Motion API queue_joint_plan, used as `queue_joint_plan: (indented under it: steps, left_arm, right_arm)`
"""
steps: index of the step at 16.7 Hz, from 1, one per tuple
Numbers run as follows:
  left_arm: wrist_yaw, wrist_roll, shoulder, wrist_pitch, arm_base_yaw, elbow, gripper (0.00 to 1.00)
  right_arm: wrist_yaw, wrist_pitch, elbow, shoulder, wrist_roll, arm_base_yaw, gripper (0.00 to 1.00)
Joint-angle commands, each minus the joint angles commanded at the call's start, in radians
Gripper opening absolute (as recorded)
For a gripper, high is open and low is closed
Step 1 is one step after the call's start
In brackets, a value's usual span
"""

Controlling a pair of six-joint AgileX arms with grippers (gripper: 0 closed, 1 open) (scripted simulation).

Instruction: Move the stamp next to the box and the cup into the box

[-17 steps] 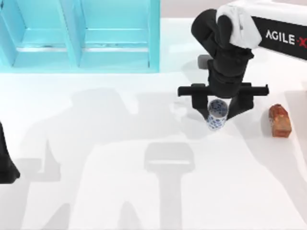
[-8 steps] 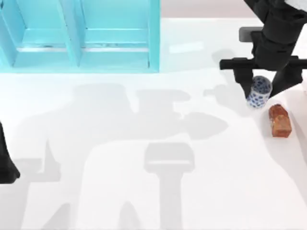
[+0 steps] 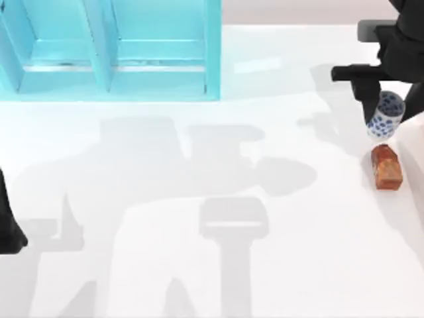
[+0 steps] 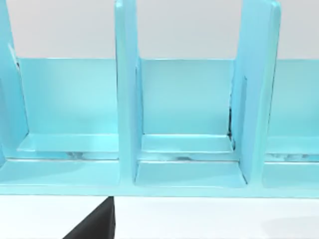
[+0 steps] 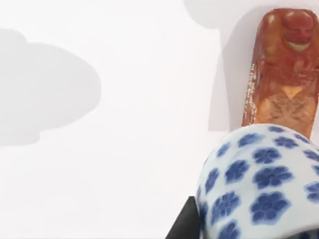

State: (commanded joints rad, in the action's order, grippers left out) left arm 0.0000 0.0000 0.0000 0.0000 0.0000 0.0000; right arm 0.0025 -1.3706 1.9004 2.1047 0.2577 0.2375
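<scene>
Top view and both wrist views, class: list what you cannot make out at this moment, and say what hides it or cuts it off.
- Box: top view, cut off by the right edge; its opening is out of frame.
- Right gripper: top view, partly cut by the right edge; it holds the cup above the stamp.
- Cup's rim: right wrist view, cut by the frame.
- Left arm: top view, cut by the left edge.

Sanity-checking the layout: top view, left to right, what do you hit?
Left arm parked at the left edge → turquoise shelf unit → stamp near the right edge. The cup in the right gripper overlaps the stamp's span, so it is left unordered.
</scene>
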Motion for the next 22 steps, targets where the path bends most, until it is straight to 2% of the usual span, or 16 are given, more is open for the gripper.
queue_joint_plan:
  steps: [2, 5, 12, 15, 18, 22]
  left_arm:
    - [0.000, 0.000, 0.000, 0.000, 0.000, 0.000, 1.00]
    - [0.000, 0.000, 0.000, 0.000, 0.000, 0.000, 1.00]
    - [0.000, 0.000, 0.000, 0.000, 0.000, 0.000, 1.00]
    - [0.000, 0.000, 0.000, 0.000, 0.000, 0.000, 1.00]
    - [0.000, 0.000, 0.000, 0.000, 0.000, 0.000, 1.00]
    - [0.000, 0.000, 0.000, 0.000, 0.000, 0.000, 1.00]
  right_arm:
    - [-0.001, 0.005, -0.032, -0.026, -0.034, -0.034, 0.00]
    - [-0.003, 0.023, -0.143, -0.115, -0.157, -0.157, 0.00]
    - [-0.004, 0.112, -0.555, -0.424, -0.648, -0.639, 0.00]
    - [-0.004, 0.150, -0.696, -0.535, -0.797, -0.788, 0.00]
    - [-0.006, 0.167, -0.750, -0.584, -0.851, -0.842, 0.00]
    - [-0.006, 0.164, -0.748, -0.580, -0.848, -0.838, 0.00]
